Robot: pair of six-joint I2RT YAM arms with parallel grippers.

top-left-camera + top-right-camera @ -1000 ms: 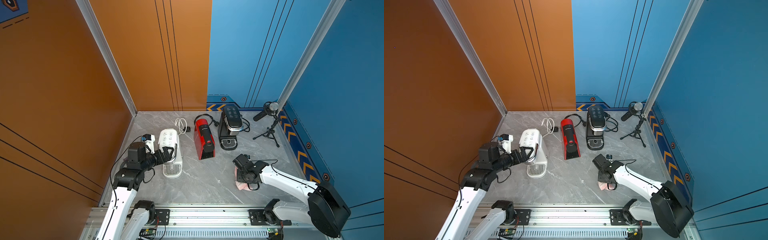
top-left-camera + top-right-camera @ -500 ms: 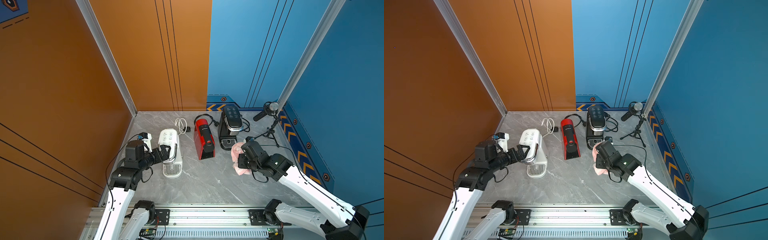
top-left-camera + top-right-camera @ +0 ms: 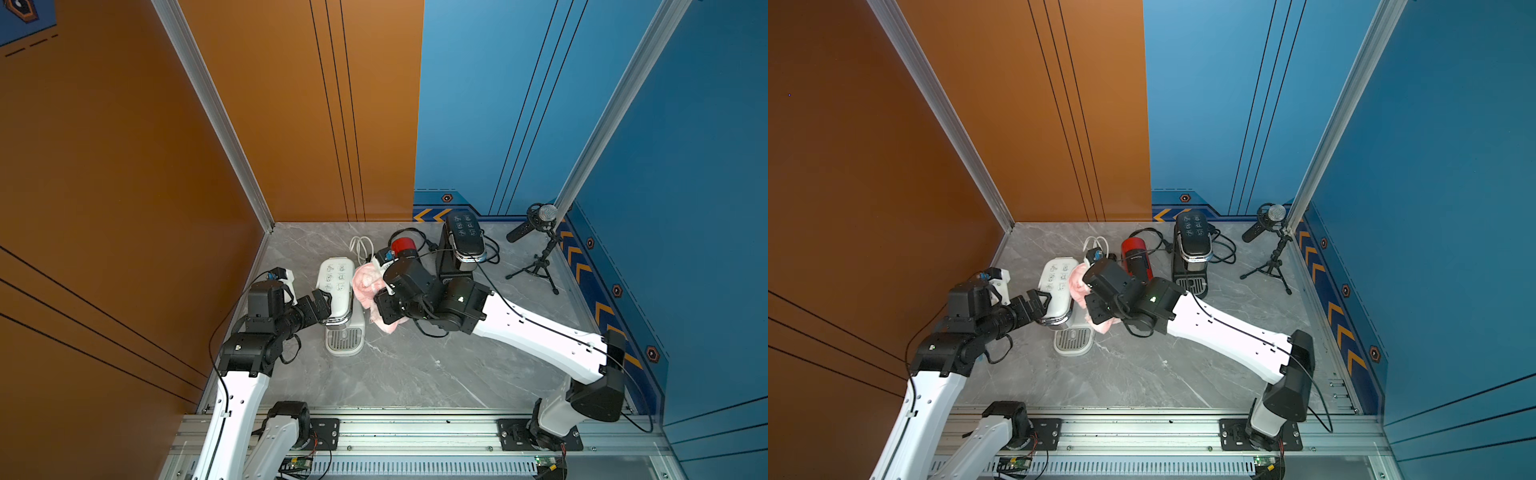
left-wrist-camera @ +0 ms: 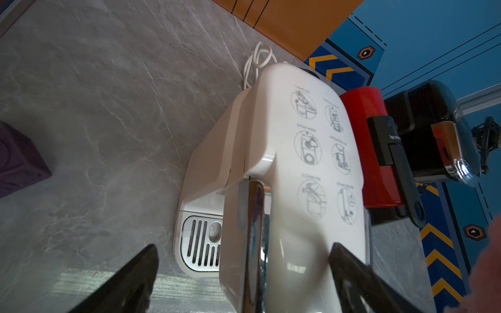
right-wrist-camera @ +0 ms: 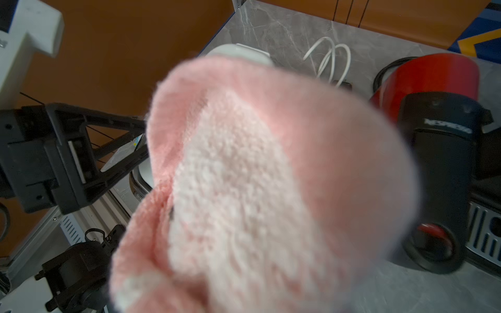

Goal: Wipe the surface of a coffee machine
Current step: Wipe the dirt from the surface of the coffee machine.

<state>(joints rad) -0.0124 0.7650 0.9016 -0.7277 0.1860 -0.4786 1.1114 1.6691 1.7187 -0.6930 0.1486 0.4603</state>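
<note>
Cloth [image 5: 244,189], pink and fluffy, beside glossy rounded white coffee machine [image 4: 298,162]

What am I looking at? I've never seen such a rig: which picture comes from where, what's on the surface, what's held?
Two robot arms stand on a rail at a grey table's front edge. Two pictures look down from one overhead camera pair; two come from cameras on the wrists. On the table: a white coffee machine, a red coffee machine, a black coffee machine and a microphone on a tripod. The left arm holds nothing: its jaws stand open either side of the white machine's front. The right arm's jaws are shut on a pink cloth beside that machine.
</note>
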